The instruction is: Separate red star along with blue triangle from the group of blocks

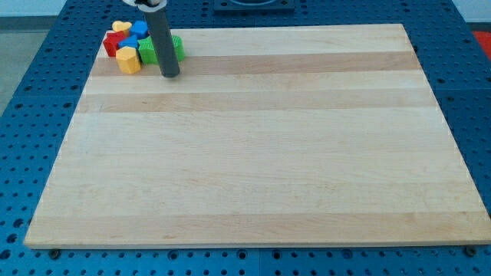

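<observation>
**A:** Several blocks sit jammed in the upper left corner of the wooden board [253,153]. Leftmost is a red block [112,42], maybe the star, with a yellow block [129,59] below it.

**B:** Blue pieces [139,31] sit right of the red, shapes too small to call. My tip [169,74] lands just below the cluster's right end, rod hiding part of the green block [175,47]. No jaws here, just a rod.
</observation>
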`<state>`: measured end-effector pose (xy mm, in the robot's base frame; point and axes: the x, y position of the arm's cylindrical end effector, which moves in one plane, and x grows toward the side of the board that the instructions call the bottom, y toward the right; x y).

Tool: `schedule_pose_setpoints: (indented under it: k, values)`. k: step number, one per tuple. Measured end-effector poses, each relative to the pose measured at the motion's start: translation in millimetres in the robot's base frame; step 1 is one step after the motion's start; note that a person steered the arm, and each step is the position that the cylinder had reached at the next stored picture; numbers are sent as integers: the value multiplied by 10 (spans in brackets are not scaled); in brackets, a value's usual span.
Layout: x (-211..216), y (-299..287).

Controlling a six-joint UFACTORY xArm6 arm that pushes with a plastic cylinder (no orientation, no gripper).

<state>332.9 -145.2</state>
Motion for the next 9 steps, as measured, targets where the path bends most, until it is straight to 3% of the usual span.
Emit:
schedule_pose_setpoints:
  k: [1, 2, 3, 6, 7, 9]
  values:
    - [419, 32]
    - [653, -338]
    - [799, -1155]
    - [868, -1583]
    - [830, -1596]
    - [-235, -1598]
